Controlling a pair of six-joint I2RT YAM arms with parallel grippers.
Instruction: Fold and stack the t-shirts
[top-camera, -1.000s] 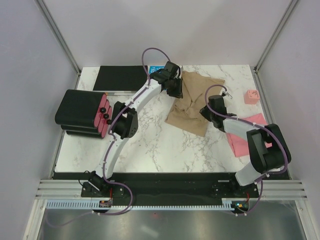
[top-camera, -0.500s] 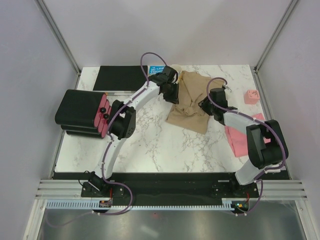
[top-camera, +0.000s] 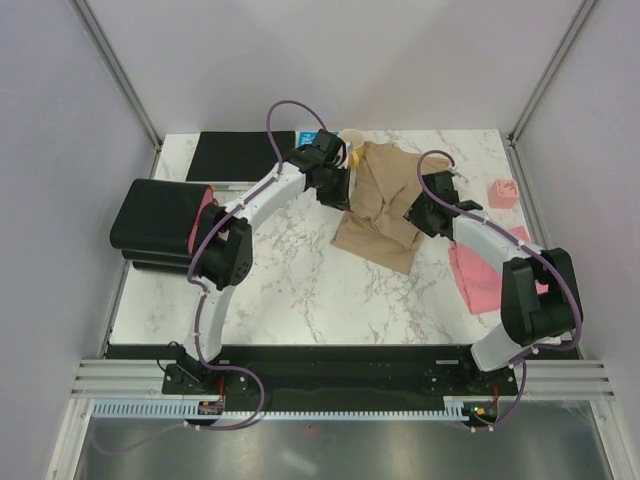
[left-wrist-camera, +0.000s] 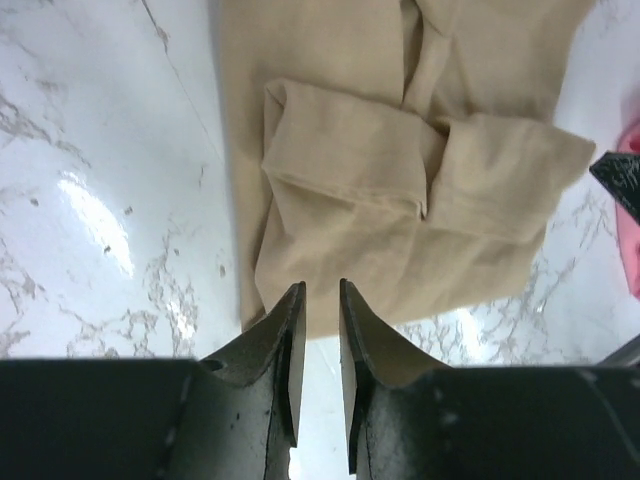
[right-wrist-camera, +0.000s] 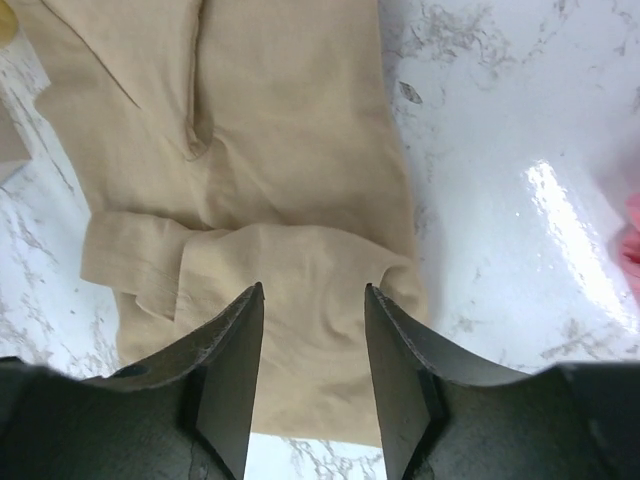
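Pink t-shirt (top-camera: 470, 280) partly hidden under right arm (top-camera: 485, 238).

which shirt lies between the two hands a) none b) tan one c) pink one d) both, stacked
B: the tan t-shirt lies between the left hand and the right hand, while the pink t-shirt sits apart at the right edge of the table.

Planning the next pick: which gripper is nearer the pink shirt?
Right. The right gripper hovers over the tan shirt's right edge, just left of the pink shirt. The left gripper is at the tan shirt's left edge, farther away.
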